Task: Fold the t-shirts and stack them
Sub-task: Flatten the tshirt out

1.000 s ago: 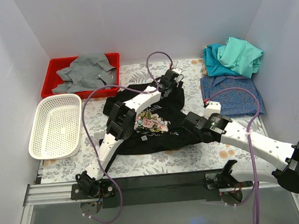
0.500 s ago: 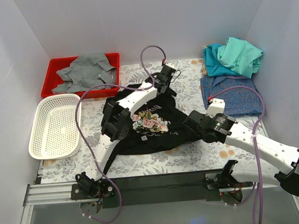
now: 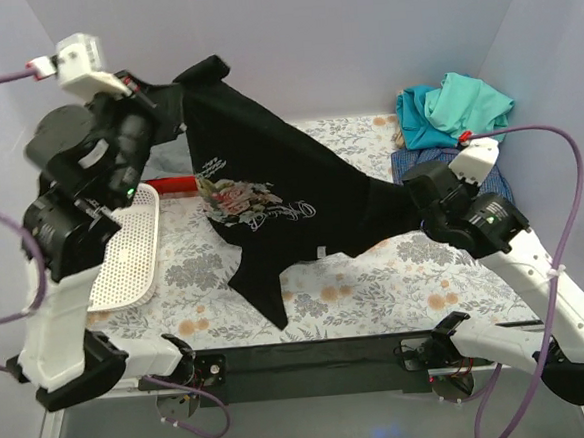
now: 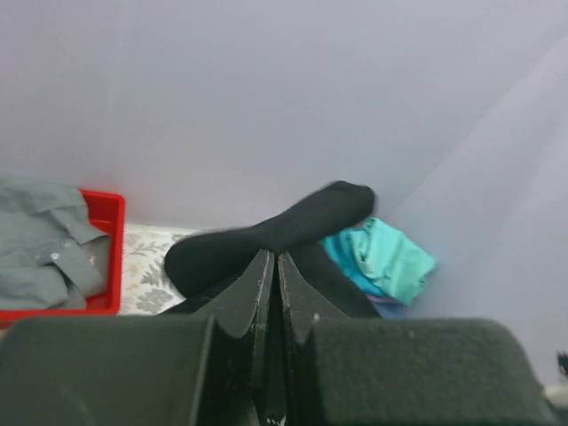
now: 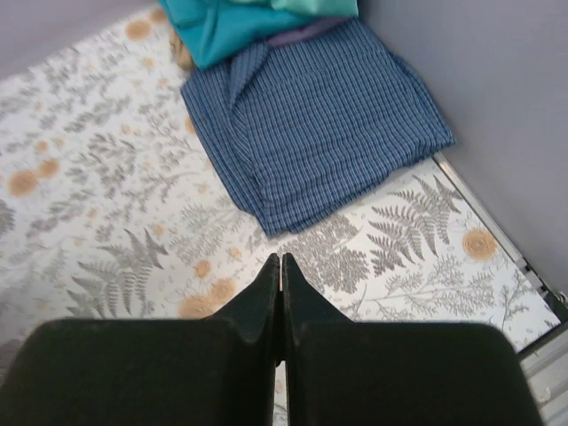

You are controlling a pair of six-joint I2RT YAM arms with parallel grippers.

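Observation:
My left gripper [image 3: 163, 93] is raised high at the back left, shut on an edge of the black t-shirt [image 3: 289, 179]. In the left wrist view black cloth [image 4: 293, 222] bulges just past the closed tips [image 4: 275, 259]. The shirt hangs stretched in the air, its rose print facing up, down to my right gripper [image 3: 416, 198], which is shut at its right corner. The right wrist view shows closed jaws [image 5: 280, 259] over the floral table, with the blue-checked and teal shirts visible past the tips. The teal shirt [image 3: 420, 115] and the mint-green one [image 3: 475, 106] lie bunched at the back right, above the folded blue-checked shirt [image 5: 311, 133].
A white mesh basket [image 3: 135, 260] lies at the left, partly behind my left arm. A red tray [image 4: 111, 217] holding a grey shirt [image 4: 40, 253] sits at the back left. Walls close in the back and both sides. The black shirt's lower flap [image 3: 267, 291] trails near the table.
My left gripper closed on the black shirt's far edge and swung up and left, lifting the shirt off the table. My right gripper stayed shut and shifted slightly right and back.

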